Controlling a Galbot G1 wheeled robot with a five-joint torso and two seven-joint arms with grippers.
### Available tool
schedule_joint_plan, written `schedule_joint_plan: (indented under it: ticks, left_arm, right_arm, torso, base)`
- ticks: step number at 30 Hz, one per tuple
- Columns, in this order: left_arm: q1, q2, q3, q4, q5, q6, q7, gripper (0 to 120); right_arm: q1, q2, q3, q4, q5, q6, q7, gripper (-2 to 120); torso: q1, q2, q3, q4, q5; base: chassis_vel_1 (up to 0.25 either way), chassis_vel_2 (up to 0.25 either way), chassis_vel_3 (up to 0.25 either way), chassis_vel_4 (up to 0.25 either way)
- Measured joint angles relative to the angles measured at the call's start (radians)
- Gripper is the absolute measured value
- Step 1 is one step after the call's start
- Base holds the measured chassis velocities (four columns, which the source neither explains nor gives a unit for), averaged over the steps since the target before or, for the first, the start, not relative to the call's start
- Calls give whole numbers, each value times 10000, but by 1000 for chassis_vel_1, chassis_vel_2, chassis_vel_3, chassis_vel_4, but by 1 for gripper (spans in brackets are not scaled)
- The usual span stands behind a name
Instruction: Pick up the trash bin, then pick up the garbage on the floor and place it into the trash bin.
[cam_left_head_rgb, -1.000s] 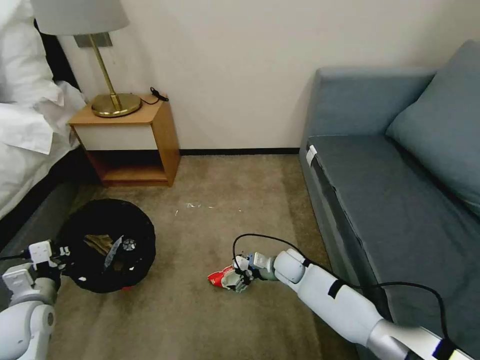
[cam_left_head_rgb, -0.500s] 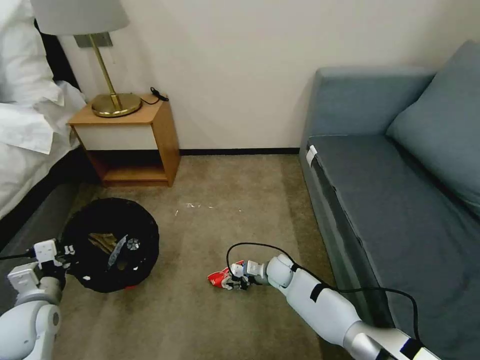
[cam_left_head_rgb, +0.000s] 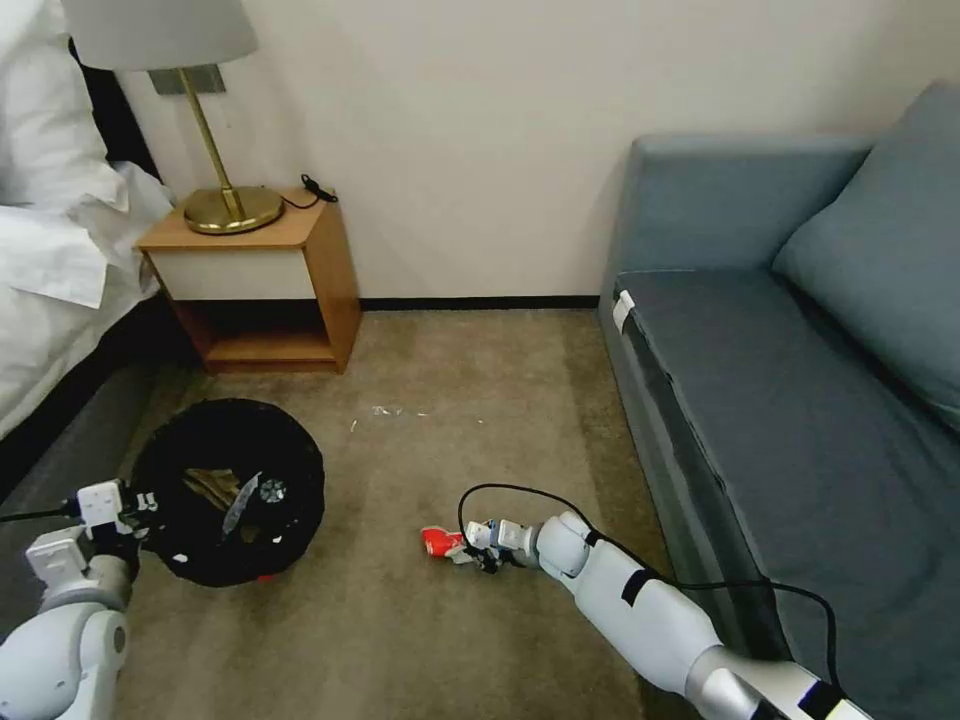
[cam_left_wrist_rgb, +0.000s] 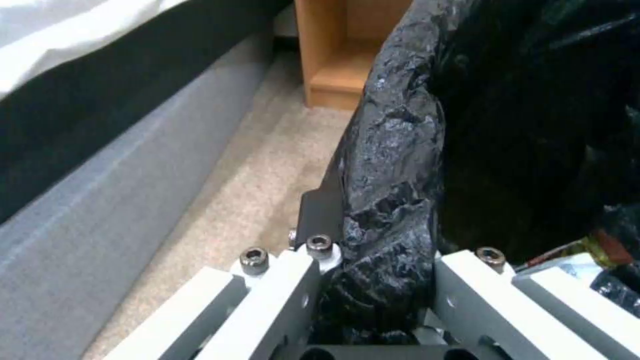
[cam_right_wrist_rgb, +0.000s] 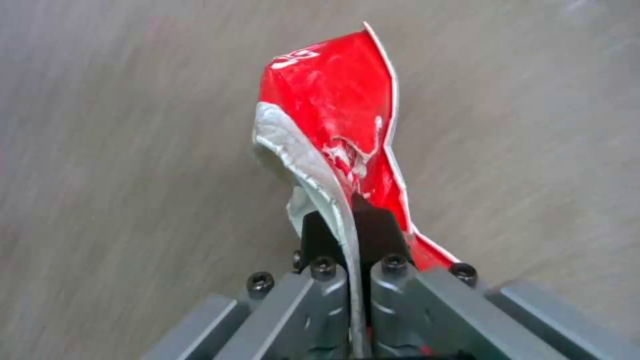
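Note:
The trash bin (cam_left_head_rgb: 230, 490), round and lined with a wrinkly black bag, sits low at the left with litter inside. My left gripper (cam_left_head_rgb: 135, 503) is shut on its left rim; the left wrist view shows the bag-covered trash bin rim (cam_left_wrist_rgb: 390, 200) pinched between the fingers (cam_left_wrist_rgb: 320, 215). The garbage here is a red-white wrapper (cam_left_head_rgb: 437, 542) in the middle of the carpet. My right gripper (cam_left_head_rgb: 462, 549) is shut on its edge. In the right wrist view the wrapper (cam_right_wrist_rgb: 333, 115) hangs crumpled from the closed fingertips (cam_right_wrist_rgb: 380, 225) above the carpet.
A wooden nightstand (cam_left_head_rgb: 262, 280) with a brass lamp (cam_left_head_rgb: 215, 150) stands at the back left beside a bed (cam_left_head_rgb: 50, 260). A blue-grey sofa (cam_left_head_rgb: 800, 380) runs along the right. Small white scraps (cam_left_head_rgb: 385, 410) lie on the open carpet between.
My right gripper has closed on the wrapper, which now looks narrower and lifted off the carpet. The bin and left gripper have shifted slightly right.

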Motion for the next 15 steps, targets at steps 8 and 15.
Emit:
schedule_joint_plan:
  ticks: [8,15]
  left_arm:
    - [67,-110,460,50,231,-140,-1,4]
    - [114,-218,779,-118,329,-181,-2,4]
  right_arm:
    - [-92,-482,308,3027,3445,-338,2016,0]
    - [-75,-491,-188,4523,5999,425,2584,0]
  torso:
    - [0,0,0,0,-2]
    - [1,0,0,0,-2]
  base:
    - [0,0,0,0]
    - [0,0,0,0]
